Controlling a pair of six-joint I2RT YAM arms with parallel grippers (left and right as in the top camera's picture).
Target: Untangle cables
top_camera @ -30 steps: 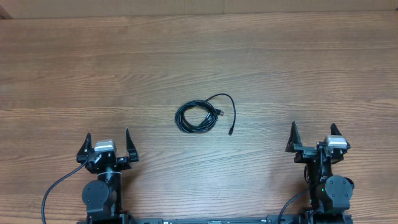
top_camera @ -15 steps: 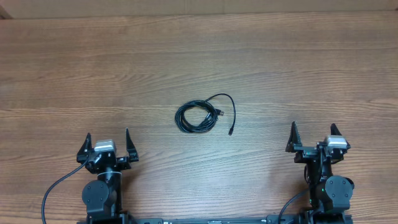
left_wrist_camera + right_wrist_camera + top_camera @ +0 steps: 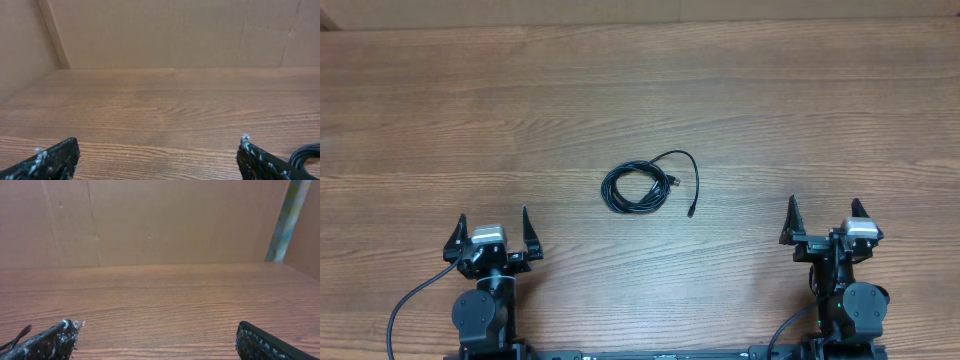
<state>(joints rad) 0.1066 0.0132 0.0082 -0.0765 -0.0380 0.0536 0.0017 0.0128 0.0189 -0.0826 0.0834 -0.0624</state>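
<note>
A thin black cable [image 3: 640, 188] lies coiled in a small bundle at the middle of the wooden table, one loose end curving right to a small plug [image 3: 691, 211]. My left gripper [image 3: 491, 232] rests near the front left, open and empty, well short of the coil. My right gripper [image 3: 824, 219] sits at the front right, open and empty too. The left wrist view catches an edge of the cable [image 3: 305, 152] at the far right, past the right finger. In the right wrist view a thin cable end [image 3: 19, 334] shows at the lower left.
The wooden table [image 3: 640, 90] stretches away on all sides of the coil. A cardboard wall [image 3: 170, 32] stands along its far edge. Thick black arm cables [image 3: 415, 300] run by each robot base at the front.
</note>
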